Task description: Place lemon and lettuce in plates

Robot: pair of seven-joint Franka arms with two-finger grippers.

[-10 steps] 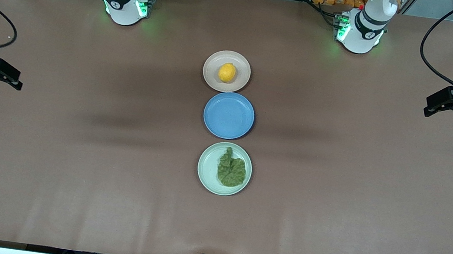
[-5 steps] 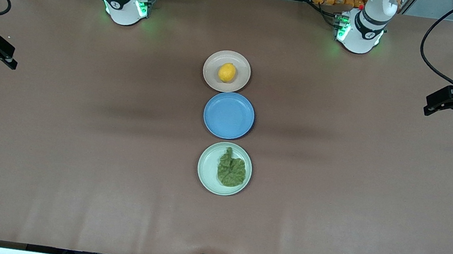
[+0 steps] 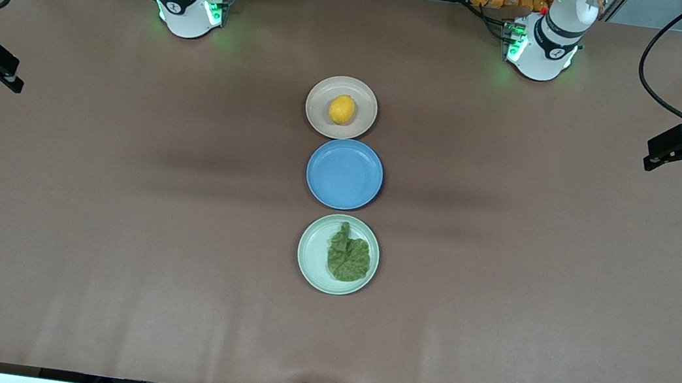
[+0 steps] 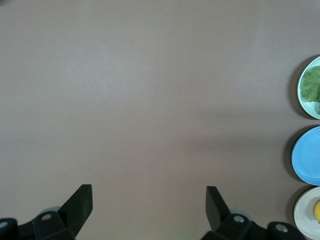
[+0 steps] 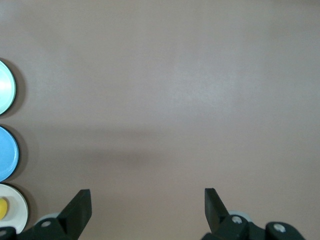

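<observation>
The lemon (image 3: 342, 109) lies on the pale beige plate (image 3: 321, 91). The lettuce (image 3: 349, 257) lies flat on the pale mint plate (image 3: 307, 259), the plate nearest the front camera. My left gripper (image 3: 649, 154) hangs open and empty over the left arm's end of the table. My right gripper (image 3: 17, 78) hangs open and empty over the right arm's end. The left wrist view shows the open left gripper (image 4: 149, 189) over bare table, with the lettuce (image 4: 314, 84) and the lemon (image 4: 317, 210) at its edge. The right wrist view shows the open right gripper (image 5: 147, 191) and the lemon (image 5: 2, 208).
An empty blue plate (image 3: 344, 174) sits between the beige and mint plates, all three in a row at the table's middle. The brown table (image 3: 113, 221) stretches wide toward both ends. The arm bases stand at the edge farthest from the front camera.
My right gripper has moved outward and toward the robots' side of the table. My left gripper has shifted slightly the same way. Lemon, lettuce and plates have not moved.
</observation>
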